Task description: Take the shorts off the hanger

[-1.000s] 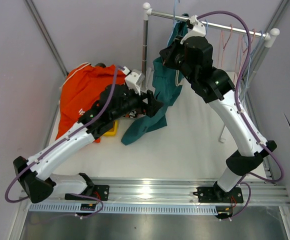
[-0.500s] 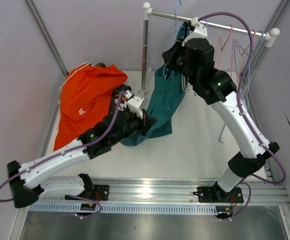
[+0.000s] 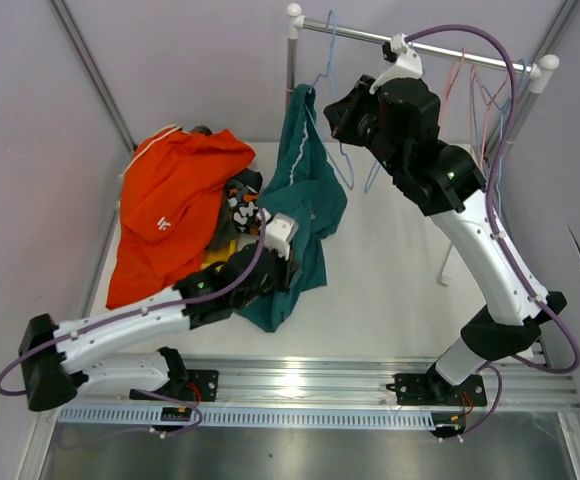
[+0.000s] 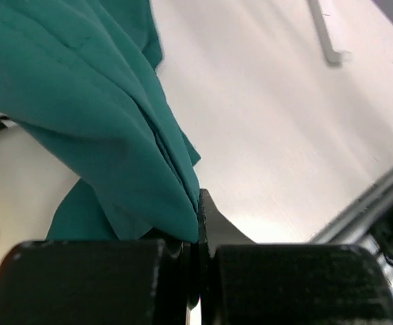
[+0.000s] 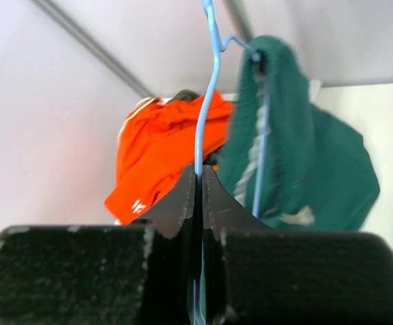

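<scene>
Right gripper (image 5: pixel 198 177) is clamped on the blue hanger (image 5: pixel 209 88) wire, upper middle of the top view, bracing it. Left gripper (image 4: pixel 198 203) pinches the teal shorts (image 3: pixel 308 195) low down, centre frame, probably to tug them off the hanger corner they're draped over.

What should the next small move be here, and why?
Probably pull the left hand down and toward the near-left while the right hand holds the blue hanger in place. The left hand is shut on the lower edge of the teal shorts, and their top is hooked over the hanger's corner, so that pull should slip them off.
</scene>
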`<action>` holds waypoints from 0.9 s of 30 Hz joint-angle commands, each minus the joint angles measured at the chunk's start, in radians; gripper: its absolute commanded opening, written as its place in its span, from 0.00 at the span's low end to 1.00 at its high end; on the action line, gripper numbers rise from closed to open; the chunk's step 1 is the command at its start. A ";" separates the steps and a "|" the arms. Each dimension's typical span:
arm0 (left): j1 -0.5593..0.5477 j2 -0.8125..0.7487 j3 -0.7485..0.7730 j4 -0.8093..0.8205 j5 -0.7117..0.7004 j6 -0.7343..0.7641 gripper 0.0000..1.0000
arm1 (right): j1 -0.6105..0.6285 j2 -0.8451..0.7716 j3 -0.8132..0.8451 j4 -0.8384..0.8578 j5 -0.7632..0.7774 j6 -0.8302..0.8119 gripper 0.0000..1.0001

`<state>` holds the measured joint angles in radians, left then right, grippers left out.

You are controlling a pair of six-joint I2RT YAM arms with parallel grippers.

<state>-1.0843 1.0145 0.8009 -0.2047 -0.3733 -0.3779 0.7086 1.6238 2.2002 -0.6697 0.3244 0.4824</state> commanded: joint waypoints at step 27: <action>0.986 0.487 1.374 -0.571 0.066 0.165 0.00 | 0.154 -0.231 -0.099 -0.034 0.150 0.117 0.00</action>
<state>-0.1944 1.4303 2.0178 -0.7193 -0.3378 -0.2173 0.8993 1.3838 2.0930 -0.7219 0.4633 0.6140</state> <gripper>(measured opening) 0.015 0.033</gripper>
